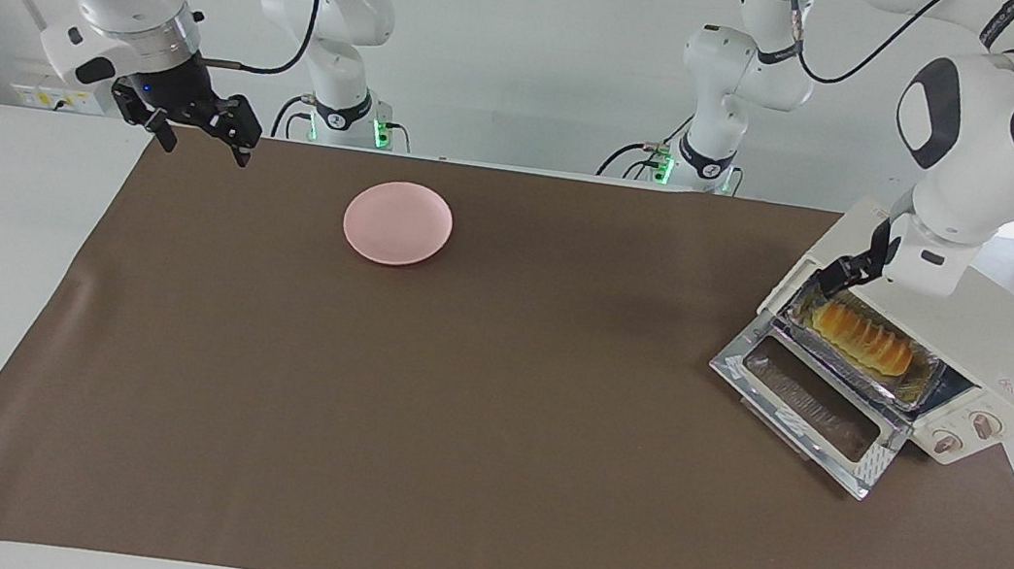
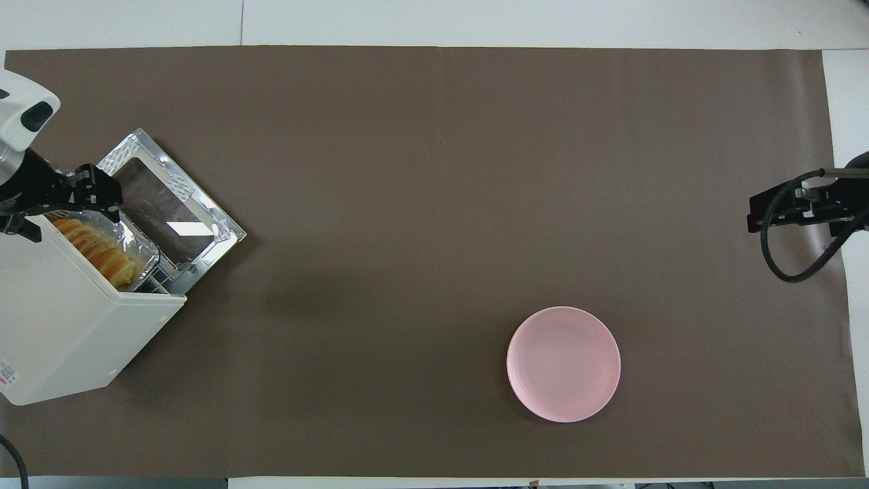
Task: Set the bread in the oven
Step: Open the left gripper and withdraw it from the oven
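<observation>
The plate [image 2: 563, 364] is sitting nearest the robots, on the brown mat [image 1: 470, 417], toward the right arm's end of the table, with nothing on it.

The right gripper [image 1: 199, 131] is waiting over the mat's edge at its own end. The facing view is showing its two fingers spread apart and holding nothing; the overhead view is catching only its black body [image 2: 794, 204] at the frame's edge.

At the left arm's end, the oven [image 1: 997, 359] is standing at an angle with its glass door [image 1: 810, 403] lying open and flat toward the middle of the table. The bread [image 1: 861, 337] is lying inside the oven mouth in a foil tray [image 1: 915, 382]. The facing view is showing the whole ridged loaf from end to end, while the overhead view is showing only a strip of it [image 2: 95, 248] under the oven's top edge.

The left gripper [image 1: 846, 273] is hanging over the oven's front corner, just above the tray's end, with its jaws wide and empty. The overhead view is showing its fingers [image 2: 108, 197] spread clear of the loaf, which the facing view is leaving fully in sight.
</observation>
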Tool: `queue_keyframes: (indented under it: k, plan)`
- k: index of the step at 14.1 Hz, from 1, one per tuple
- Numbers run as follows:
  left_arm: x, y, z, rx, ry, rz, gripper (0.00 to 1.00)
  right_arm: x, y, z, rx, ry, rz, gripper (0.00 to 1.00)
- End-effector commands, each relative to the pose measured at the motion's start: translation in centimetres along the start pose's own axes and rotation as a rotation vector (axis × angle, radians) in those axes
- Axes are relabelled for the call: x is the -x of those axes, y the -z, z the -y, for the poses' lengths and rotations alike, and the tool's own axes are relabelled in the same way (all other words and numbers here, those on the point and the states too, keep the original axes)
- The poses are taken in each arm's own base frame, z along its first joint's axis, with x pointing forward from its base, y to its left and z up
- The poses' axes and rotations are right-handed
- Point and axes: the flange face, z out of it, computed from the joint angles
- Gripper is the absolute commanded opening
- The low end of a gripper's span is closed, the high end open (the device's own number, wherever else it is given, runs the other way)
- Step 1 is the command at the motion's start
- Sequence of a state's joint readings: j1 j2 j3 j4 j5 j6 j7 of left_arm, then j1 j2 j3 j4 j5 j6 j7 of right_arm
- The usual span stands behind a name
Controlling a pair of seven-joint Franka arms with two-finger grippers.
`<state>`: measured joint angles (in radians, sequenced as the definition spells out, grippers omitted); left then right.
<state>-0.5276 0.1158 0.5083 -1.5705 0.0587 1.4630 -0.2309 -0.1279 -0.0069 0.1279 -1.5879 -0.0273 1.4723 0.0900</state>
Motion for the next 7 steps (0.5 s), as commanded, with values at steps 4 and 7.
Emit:
queue_keyframes:
  k: [4,7]
  plan:
    - [2.2,1.6,1.5,0.073,-0.115,0.034,1.00,0.8,0.1,-0.3,0.018,0.014,0.005,1.00]
    - [3.3,2.0,-0.7,0.098,-0.188,0.059,1.00,0.8,0.1,-0.3,0.018,0.014,0.005,1.00]
